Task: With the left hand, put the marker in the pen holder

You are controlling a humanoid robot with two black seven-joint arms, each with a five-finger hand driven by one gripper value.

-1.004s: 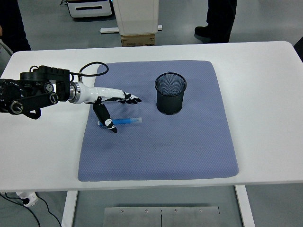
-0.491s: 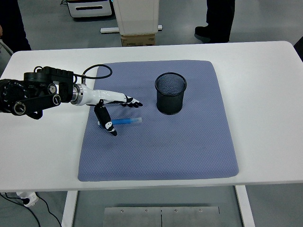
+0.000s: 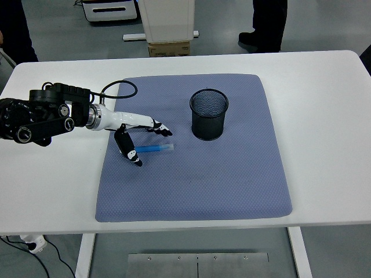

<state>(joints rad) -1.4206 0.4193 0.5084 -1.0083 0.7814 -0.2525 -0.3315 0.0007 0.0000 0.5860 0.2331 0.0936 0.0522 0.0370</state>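
Grasp stage, marker not yet lifted. We log the left hand [image 3: 139, 132] at about 9 o'clock on the blue mat [image 3: 191, 191], arm entering from the left edge. Its fingers [image 3: 159, 128] are spread and extended toward 3 o'clock, lying just above the marker's far side, while the thumb [image 3: 128, 150] points down toward 5 o'clock on the near side. Hand is open and has hold of nothing; whether any fingertip touches the marker we cannot tell.

The marker [image 3: 154, 149] lies flat on the mat, long axis running roughly 9 to 3 o'clock, its left end close beside the thumb, its pale right end free.

The pen holder [image 3: 208, 114], a black mesh cup, stands upright at about 2 o'clock from the marker, well apart from it, mouth unobstructed.

Our judgement for a clean grasp: lower the hand so thumb and fingers bracket the barrel near its middle, then close evenly. An end grip would likely let the marker swing. A round barrel may roll on the mat if one side makes contact first. Tip it upright over the cup's mouth before release.

Right hand is out of view.

Brands or writing: none legible on marker, cup, mat or arm
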